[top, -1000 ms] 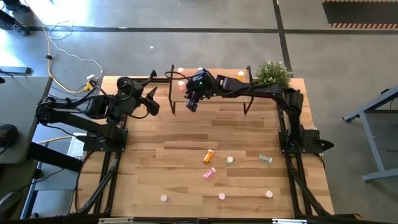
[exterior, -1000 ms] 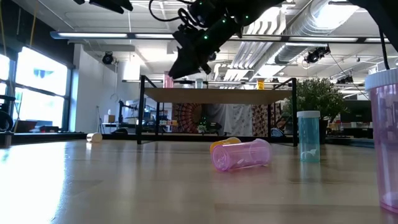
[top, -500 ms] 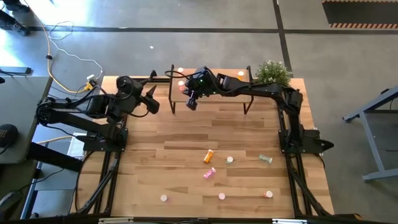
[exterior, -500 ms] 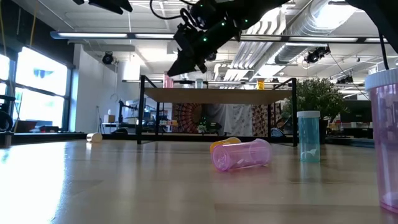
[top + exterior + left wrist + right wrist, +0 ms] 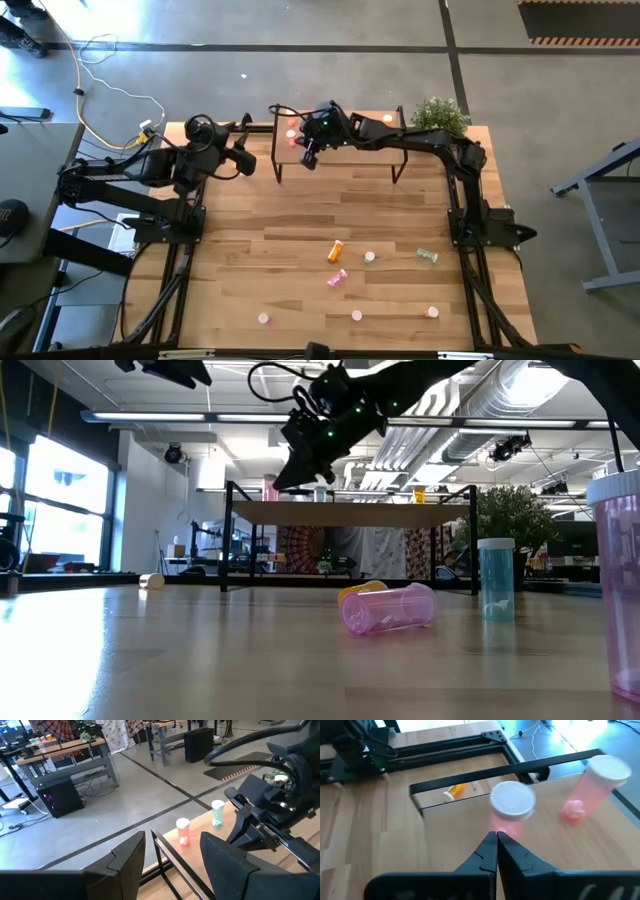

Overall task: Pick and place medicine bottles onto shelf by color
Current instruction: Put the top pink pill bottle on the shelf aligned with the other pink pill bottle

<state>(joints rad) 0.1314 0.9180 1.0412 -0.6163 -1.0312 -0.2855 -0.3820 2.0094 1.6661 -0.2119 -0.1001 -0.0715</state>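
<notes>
Right gripper (image 5: 496, 840) fully closed, empty, above shelf (image 5: 340, 155) left end, just short of two pink bottles (image 5: 512, 810) standing there. Left gripper (image 5: 172, 855) half open, empty, near shelf's left edge. Plant (image 5: 438, 117) at right corner. Loose bottles (image 5: 337, 250) mid surface (image 5: 250, 260); three upright near front edge.

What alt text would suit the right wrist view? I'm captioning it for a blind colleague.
The right gripper, fingers shut and empty, hovers over the light-wood shelf just in front of an upright pink bottle with a white cap. A second pink bottle stands farther along the shelf, and an orange bottle lies on the table beyond its black frame.
</notes>
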